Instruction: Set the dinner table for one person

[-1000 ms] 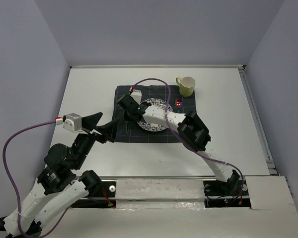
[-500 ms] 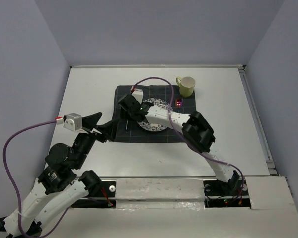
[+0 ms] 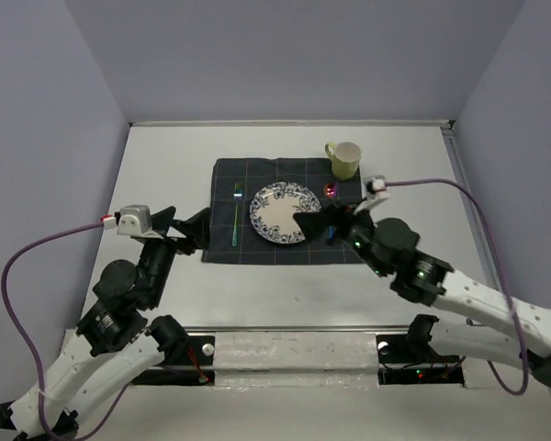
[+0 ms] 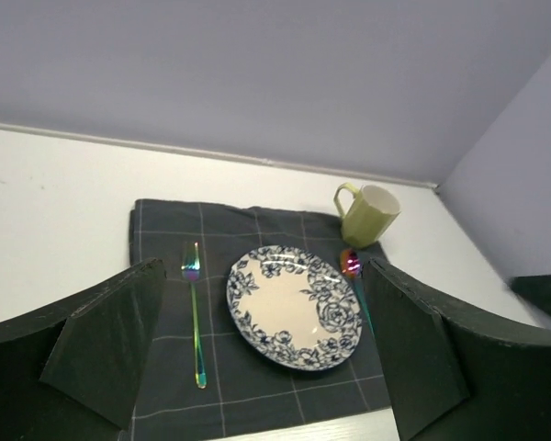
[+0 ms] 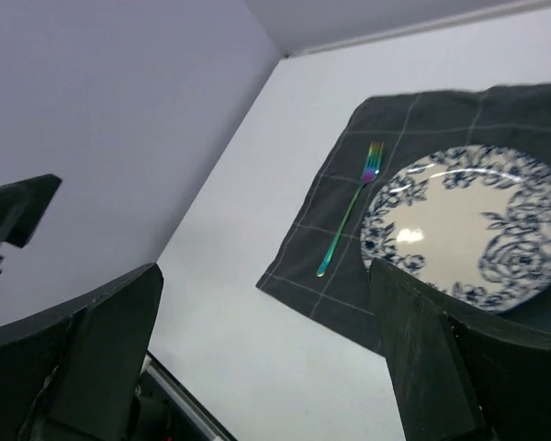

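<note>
On the white dinner table (image 3: 165,165) lies a dark checked placemat (image 3: 257,246) with a blue-flowered plate (image 3: 281,212) in its middle. An iridescent fork (image 3: 237,213) lies on the mat left of the plate, also seen as the fork (image 4: 195,312) and the fork (image 5: 349,220). A spoon (image 4: 353,271) lies right of the plate (image 4: 294,306), and my right gripper (image 3: 323,220) partly covers it from above. A green cup (image 3: 343,159) stands at the mat's far right corner. My left gripper (image 3: 185,230) hovers open at the mat's left edge. Both grippers are open and hold nothing.
Raised rails run along the table's far and right edges (image 3: 468,184). A metal strip (image 3: 285,329) marks the near edge by the arm bases. Purple cables (image 3: 37,253) trail from both wrists. Grey walls close in the back and both sides.
My right gripper opened, leaving the fork on the mat left of the plate, and the arm swung back to the right of the plate. The left arm shifted only slightly.
</note>
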Controlling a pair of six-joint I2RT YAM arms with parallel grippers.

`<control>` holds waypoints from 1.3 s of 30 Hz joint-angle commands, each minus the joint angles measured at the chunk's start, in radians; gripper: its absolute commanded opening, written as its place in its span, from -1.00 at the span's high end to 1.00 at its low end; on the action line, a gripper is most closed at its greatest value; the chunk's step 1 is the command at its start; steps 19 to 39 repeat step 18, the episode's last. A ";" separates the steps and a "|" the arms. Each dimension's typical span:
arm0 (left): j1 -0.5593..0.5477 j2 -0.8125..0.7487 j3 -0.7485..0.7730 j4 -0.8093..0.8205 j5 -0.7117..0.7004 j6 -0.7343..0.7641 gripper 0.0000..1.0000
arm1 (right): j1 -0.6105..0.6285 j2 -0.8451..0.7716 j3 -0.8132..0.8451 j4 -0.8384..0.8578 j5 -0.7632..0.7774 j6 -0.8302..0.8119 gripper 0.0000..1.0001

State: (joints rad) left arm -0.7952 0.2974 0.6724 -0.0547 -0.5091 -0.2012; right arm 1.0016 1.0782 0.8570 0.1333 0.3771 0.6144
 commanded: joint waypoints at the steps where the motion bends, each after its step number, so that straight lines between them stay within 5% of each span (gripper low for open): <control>1: 0.039 0.130 0.016 0.033 -0.016 0.020 -0.98 | -0.001 -0.302 -0.134 -0.111 0.069 -0.149 -0.99; 3: 0.112 0.158 0.016 0.042 0.021 0.014 -0.98 | -0.001 -0.430 -0.139 -0.284 0.138 -0.145 -0.99; 7: 0.275 0.204 0.004 0.102 0.228 -0.012 -0.98 | -0.001 -0.671 -0.258 -0.285 0.157 -0.176 -0.99; 12: 0.340 0.240 0.004 0.131 0.323 -0.010 -0.98 | -0.001 -0.846 -0.322 -0.281 0.200 -0.235 -0.99; 39: 0.372 0.252 0.004 0.148 0.408 -0.023 -0.98 | -0.001 -0.808 -0.254 -0.281 0.198 -0.280 -0.99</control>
